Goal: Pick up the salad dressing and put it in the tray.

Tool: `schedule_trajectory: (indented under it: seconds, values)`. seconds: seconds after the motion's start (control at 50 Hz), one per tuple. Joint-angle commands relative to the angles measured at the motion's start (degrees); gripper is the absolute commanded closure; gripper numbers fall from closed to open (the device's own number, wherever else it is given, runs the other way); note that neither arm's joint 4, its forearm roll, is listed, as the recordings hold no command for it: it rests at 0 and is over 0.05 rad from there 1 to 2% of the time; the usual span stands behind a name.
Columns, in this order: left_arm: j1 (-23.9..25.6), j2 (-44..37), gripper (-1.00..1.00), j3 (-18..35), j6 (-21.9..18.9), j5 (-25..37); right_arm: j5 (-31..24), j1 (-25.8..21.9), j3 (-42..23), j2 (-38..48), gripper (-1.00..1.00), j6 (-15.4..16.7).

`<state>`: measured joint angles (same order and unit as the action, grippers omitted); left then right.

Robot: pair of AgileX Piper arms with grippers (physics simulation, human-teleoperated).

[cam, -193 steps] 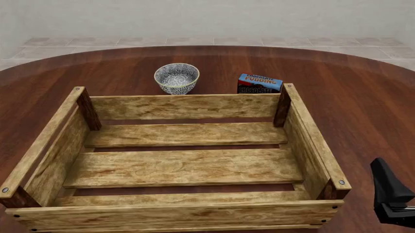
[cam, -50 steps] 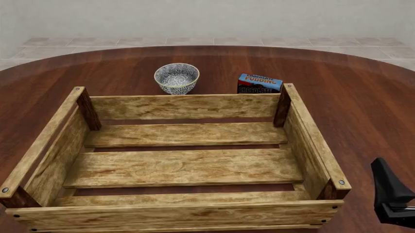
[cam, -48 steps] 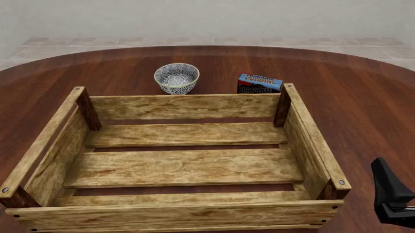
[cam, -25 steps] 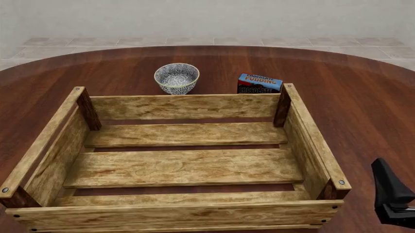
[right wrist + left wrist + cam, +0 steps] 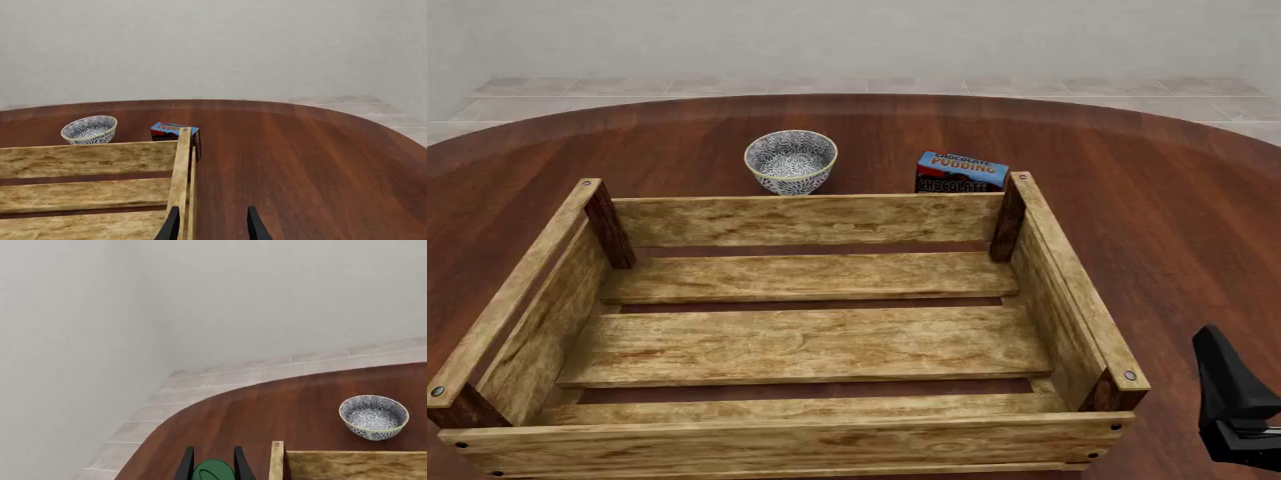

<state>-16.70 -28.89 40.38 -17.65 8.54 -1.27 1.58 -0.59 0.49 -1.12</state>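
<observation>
Only the dark green cap of the salad dressing (image 5: 213, 471) shows, in the left wrist view, just outside the tray's left far corner post (image 5: 276, 460). My left gripper (image 5: 213, 469) is shut on it, both dark fingers pressed against the cap's sides. The bottle's white body is hidden, and neither it nor the left gripper appears in the front view. The tray (image 5: 801, 220), a big light-wood slatted crate, fills the middle of the table with nothing inside. My right gripper (image 5: 212, 227) is open and holds nothing, just outside the tray's right wall (image 5: 180, 175).
A patterned white bowl (image 5: 790, 160) and a blue-and-dark chocolate pudding box (image 5: 961, 172) stand just beyond the tray's far wall. The right arm (image 5: 1232, 400) shows as a black shape at the front view's lower right. Bare dark wood table lies right of the tray.
The black part of the right arm sits a hair lower in the front view. Nothing else has moved.
</observation>
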Motion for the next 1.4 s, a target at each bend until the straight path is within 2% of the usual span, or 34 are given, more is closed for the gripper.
schedule_trajectory:
  seconds: [0.02,0.44,0.6,0.7,1.02,1.22,1.4]
  values:
    - [6.22,-2.37,1.0,6.0,-1.0,1.23,0.14,0.11,0.12,0.07,-1.0,-0.18]
    - [17.75,-7.47,1.0,11.09,-1.94,2.33,0.74,-0.01,0.31,0.69,-1.0,-0.37]
    - [21.89,-9.89,1.0,12.91,-1.05,2.35,0.33,0.01,0.06,0.56,-1.0,-0.26]
    - [23.79,-11.45,1.0,12.89,-2.46,1.02,0.68,0.0,0.17,0.83,-1.0,-0.14]
    - [30.72,-16.97,1.0,12.15,0.35,-1.47,0.59,0.28,0.07,0.92,-1.0,-0.28]
    - [33.42,-20.5,1.0,12.73,2.93,-2.5,0.65,0.54,0.09,0.95,-1.0,-0.37]
    - [35.01,-23.27,1.0,13.25,3.68,-3.64,0.61,0.57,0.1,0.93,-1.0,-0.43]
